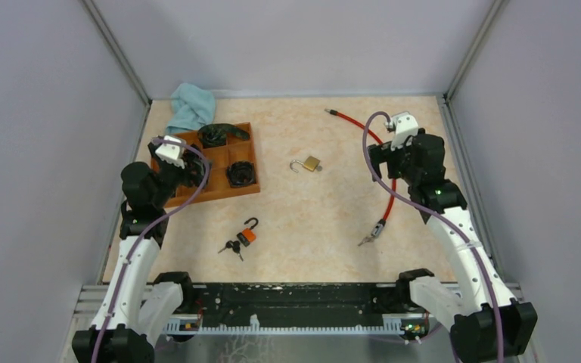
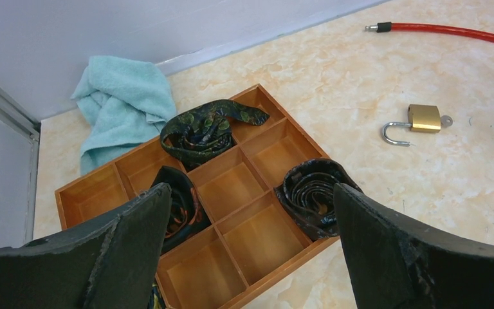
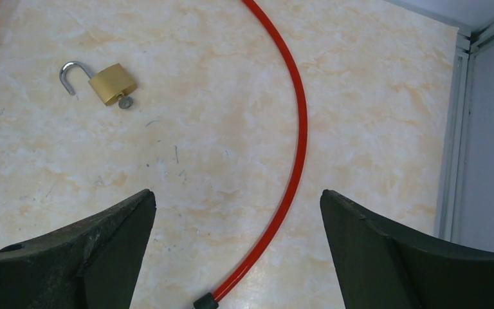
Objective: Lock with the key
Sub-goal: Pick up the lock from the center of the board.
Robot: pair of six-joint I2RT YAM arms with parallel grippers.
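Observation:
A brass padlock [image 1: 310, 163] with its shackle open and a key in it lies mid-table; it also shows in the left wrist view [image 2: 422, 118] and the right wrist view [image 3: 110, 83]. An orange padlock [image 1: 249, 233], shackle open, lies near the front with a bunch of black keys [image 1: 232, 247] beside it. My left gripper [image 1: 185, 168] is open above the wooden tray [image 1: 248, 128], empty [image 2: 247, 248]. My right gripper [image 1: 382, 155] is open and empty above the red cable [image 1: 387, 193], which lies on the table well below its fingers [image 3: 235, 254].
The wooden tray [image 2: 267, 100] holds rolled dark ties [image 2: 204, 129] in some compartments. A teal cloth [image 1: 193, 106] lies at the back left [image 2: 123, 102]. The red cable [image 3: 296, 129] curves along the right side. Grey walls enclose the table.

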